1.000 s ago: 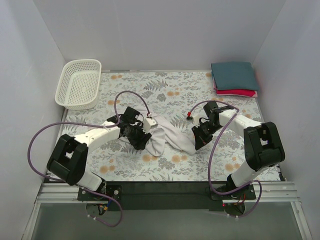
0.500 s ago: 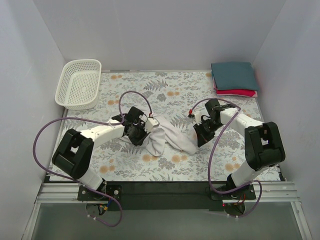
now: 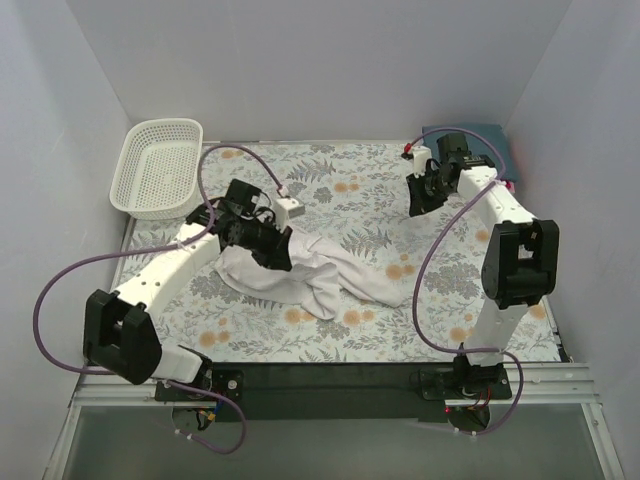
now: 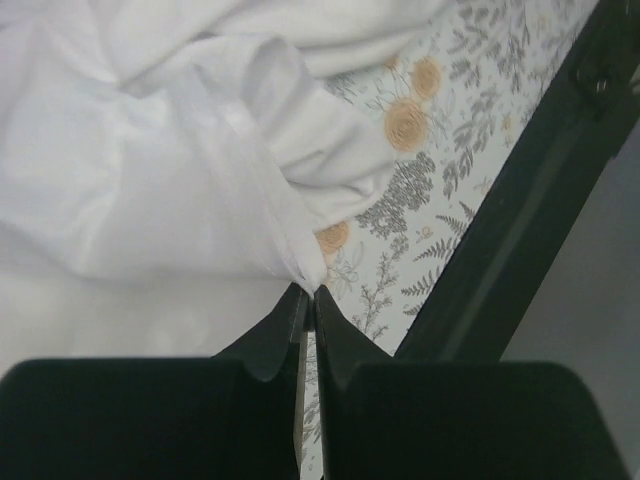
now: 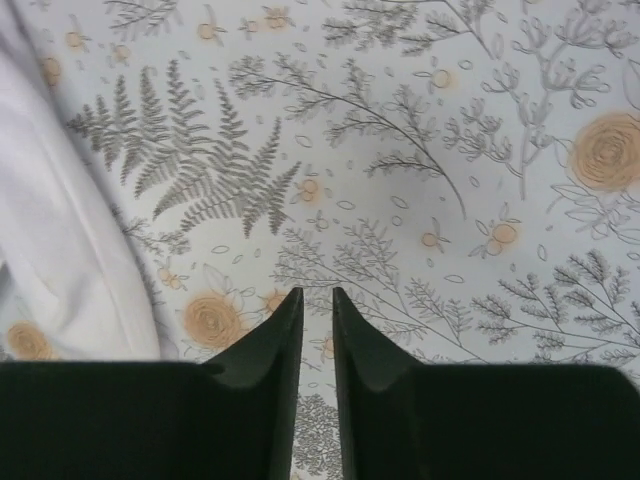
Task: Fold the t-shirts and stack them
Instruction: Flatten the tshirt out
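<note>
The white t-shirt (image 3: 330,275) lies crumpled and stretched across the middle of the floral cloth. My left gripper (image 3: 277,252) is shut on a fold of its edge at the left end; in the left wrist view the fingertips (image 4: 308,290) pinch the white shirt (image 4: 150,180). My right gripper (image 3: 419,200) hovers at the back right, apart from the shirt, with its jaws a narrow gap apart and empty (image 5: 317,293). The white shirt (image 5: 50,230) shows at that view's left edge. The folded dark teal shirt (image 3: 495,137) lies on the red shirt (image 3: 513,184) in the back right corner, partly hidden by the right arm.
A white mesh basket (image 3: 158,165) stands at the back left. The floral table cloth (image 3: 350,190) covers the table. White walls close in on the left, back and right. The black front rail (image 4: 520,250) runs along the near edge.
My right gripper has let go of the shirt and swung back toward the teal and red stack. My left gripper has lifted its end of the shirt.
</note>
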`<action>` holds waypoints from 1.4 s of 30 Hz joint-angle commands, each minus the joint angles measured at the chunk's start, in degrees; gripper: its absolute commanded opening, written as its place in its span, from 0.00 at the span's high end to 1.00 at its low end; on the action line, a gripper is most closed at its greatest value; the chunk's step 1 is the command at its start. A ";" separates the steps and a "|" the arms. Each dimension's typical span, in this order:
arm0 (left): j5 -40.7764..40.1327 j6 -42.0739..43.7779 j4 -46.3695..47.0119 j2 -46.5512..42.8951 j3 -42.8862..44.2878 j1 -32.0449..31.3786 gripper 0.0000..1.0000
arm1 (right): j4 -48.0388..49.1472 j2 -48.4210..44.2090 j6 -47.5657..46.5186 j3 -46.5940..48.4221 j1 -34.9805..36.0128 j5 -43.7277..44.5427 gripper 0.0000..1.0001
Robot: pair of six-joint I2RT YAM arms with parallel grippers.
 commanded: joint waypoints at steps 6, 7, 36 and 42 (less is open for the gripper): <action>5.34 -5.02 1.01 10.37 14.37 22.51 1.00 | -3.38 -12.98 2.39 -9.34 12.57 -17.10 0.51; 5.51 -5.64 1.53 12.39 15.17 23.48 1.00 | -3.38 -13.95 2.56 -10.83 14.16 -17.64 0.50; 2.79 -1.25 0.75 14.16 16.67 36.50 1.00 | -6.09 -17.12 -9.38 -20.32 10.94 -5.78 0.49; 3.14 -0.37 -0.83 15.22 17.90 36.50 1.00 | -9.09 -16.25 -15.36 -25.08 9.43 -6.31 0.44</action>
